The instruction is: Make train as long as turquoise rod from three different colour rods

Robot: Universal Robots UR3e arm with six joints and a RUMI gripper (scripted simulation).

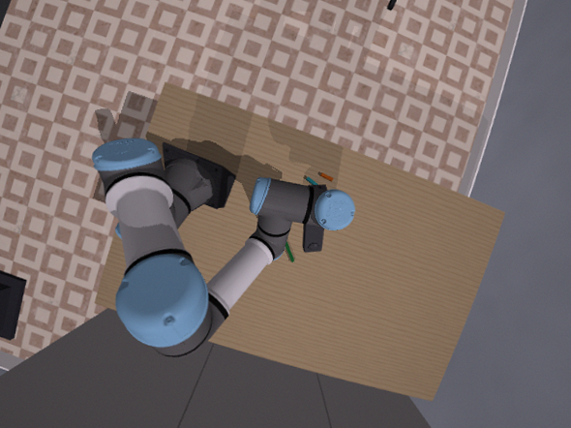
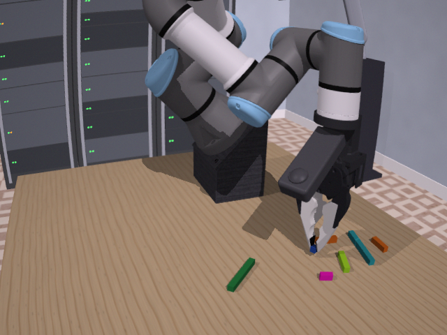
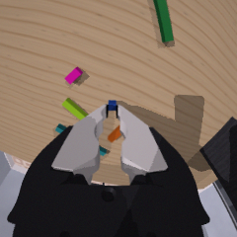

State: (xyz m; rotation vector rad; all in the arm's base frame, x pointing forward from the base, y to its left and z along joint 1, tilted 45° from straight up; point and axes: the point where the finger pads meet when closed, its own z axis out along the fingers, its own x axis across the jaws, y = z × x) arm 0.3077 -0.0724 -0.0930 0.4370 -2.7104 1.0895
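Observation:
My gripper is shut on a small blue rod, held at its fingertips at or just above the table. Just behind the tips lies an orange rod, its near end close to the blue rod. The turquoise rod lies flat to the right. A second orange rod lies beyond it. A lime rod and a magenta rod lie in front. In the top view the arm's wrist hides the gripper.
A green rod lies alone to the left on the wooden table. The arm's dark base block stands behind. The table's right edge runs close past the rods.

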